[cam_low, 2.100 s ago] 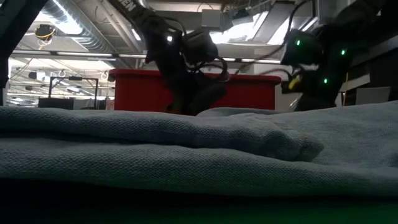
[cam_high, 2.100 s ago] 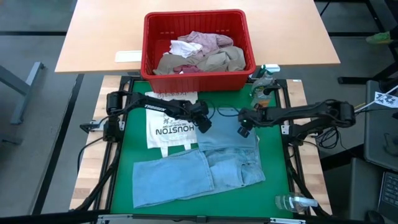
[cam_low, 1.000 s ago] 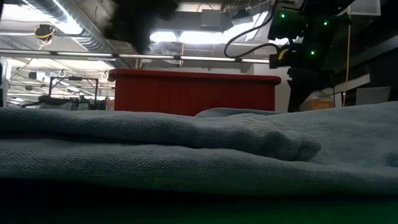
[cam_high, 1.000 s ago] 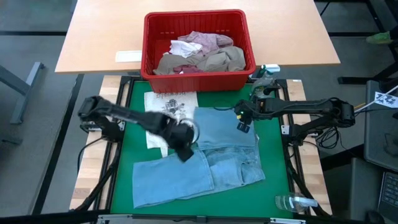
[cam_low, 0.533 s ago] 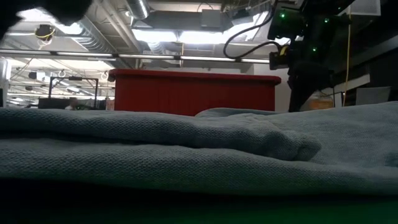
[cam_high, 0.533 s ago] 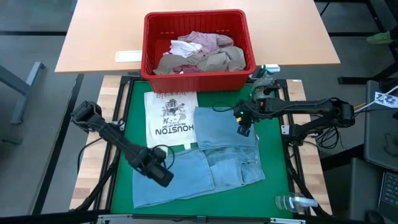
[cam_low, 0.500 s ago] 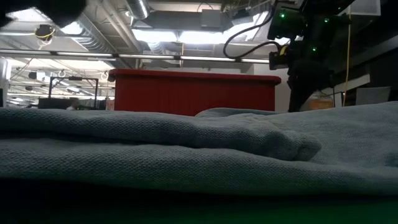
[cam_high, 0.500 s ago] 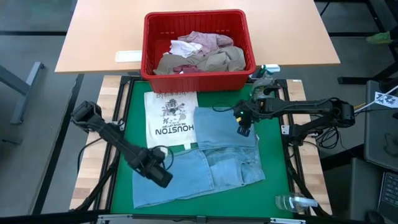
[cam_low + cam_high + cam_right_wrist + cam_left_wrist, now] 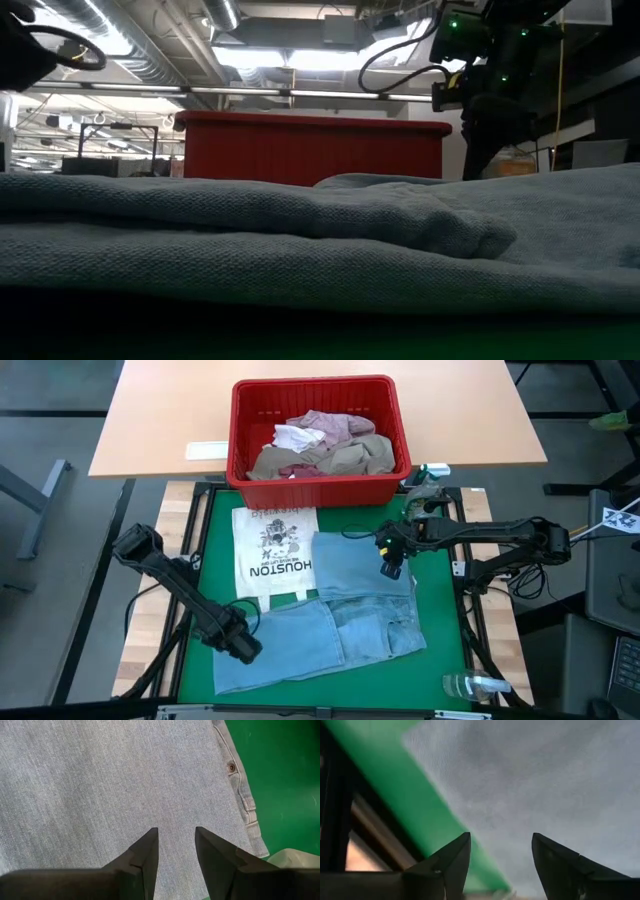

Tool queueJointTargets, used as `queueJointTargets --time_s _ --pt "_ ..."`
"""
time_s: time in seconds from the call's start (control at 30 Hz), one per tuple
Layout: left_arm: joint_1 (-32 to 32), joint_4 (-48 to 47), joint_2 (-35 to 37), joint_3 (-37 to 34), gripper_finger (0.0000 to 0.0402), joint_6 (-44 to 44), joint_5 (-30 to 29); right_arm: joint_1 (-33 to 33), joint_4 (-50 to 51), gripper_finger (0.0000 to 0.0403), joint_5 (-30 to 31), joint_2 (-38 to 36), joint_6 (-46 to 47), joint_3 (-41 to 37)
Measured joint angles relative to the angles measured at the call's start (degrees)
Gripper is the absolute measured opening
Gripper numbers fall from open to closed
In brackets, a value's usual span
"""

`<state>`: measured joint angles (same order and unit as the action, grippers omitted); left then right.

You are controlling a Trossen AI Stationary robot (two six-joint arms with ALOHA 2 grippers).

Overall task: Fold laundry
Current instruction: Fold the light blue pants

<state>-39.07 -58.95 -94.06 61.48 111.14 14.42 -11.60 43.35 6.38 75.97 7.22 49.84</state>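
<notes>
Green mat (image 9: 440, 610) on a framed work table, pale wooden table behind, workshop ceiling lights in the low view.

Jeans (image 9: 330, 625) — light blue denim, spread flat mid-mat. One section running up from the waist area toward the basket, the other leg (image 9: 275, 650) folded out toward the left side; overall an L-shape, long axis of the lower part lying across the mat. Button and seam edge (image 9: 239, 790) visible in the right wrist view. Judged soft but fairly heavy, limp, prone to dragging and bunching; best taken at a hem corner or the waistband edge, not mid-panel.

White printed tote or cloth (image 9: 275, 555), just beside the jeans on their left, touching at the lower edge.

Red basket (image 9: 240, 435) beyond the mat, holding more garments — tan piece (image 9: 365, 455), pink-mauve piece (image 9: 325, 425).

Left gripper (image 9: 240, 645) at the left end of the outstretched leg, fingers about half open, nothing between them, denim edge underneath.

Right gripper (image 9: 390, 570) above the upper denim section near its right edge, fingers partly apart, holding nothing, hovering close over the cloth.

Spray bottle (image 9: 470, 685) at the mat's far right corner.
</notes>
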Motion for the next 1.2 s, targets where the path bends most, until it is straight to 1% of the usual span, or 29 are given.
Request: queueJointTargets --time_s 0.03,0.1,0.4,0.47,0.57,0.77,1.0,1.1,1.2 --pt "-0.55 0.29 0.00 -0.35 0.0206 0.85 -2.08 0.00 0.01 0.0129 -0.01 0.02 0.00 0.00" --pt "-1.50 1.23 0.00 -1.24 0.0206 3.03 -3.87 0.00 0.03 0.0129 0.02 0.02 0.00 0.00" --pt "-8.20 1.54 0.00 -3.63 0.0200 13.08 -3.73 0.00 0.24 0.0129 -0.01 0.02 -0.04 0.00" --pt "-10.02 2.35 0.00 -4.23 0.0200 16.32 -6.03 -0.01 0.25 0.0129 -0.01 0.00 -0.04 0.00" --pt "-12.37 4.64 0.00 -5.67 0.0200 20.46 -11.19 0.00 0.22 0.0129 -0.01 0.02 -0.04 0.00" --pt "-13.96 8.26 0.00 -8.77 0.0199 20.74 -10.76 0.00 0.24 0.0129 -0.01 0.02 -0.04 0.00" --pt "-14.01 15.39 0.38 -13.14 0.0199 20.40 -10.96 0.00 0.23 0.0129 0.01 0.02 -0.06 0.00" --pt "-13.99 15.90 0.39 -13.87 0.0199 19.67 -11.22 -0.02 0.23 0.0129 0.00 0.02 -0.06 0.00" --pt "-14.09 16.06 0.36 -13.91 0.0191 18.81 -12.99 0.00 0.25 0.0129 0.00 0.02 -0.04 0.00"
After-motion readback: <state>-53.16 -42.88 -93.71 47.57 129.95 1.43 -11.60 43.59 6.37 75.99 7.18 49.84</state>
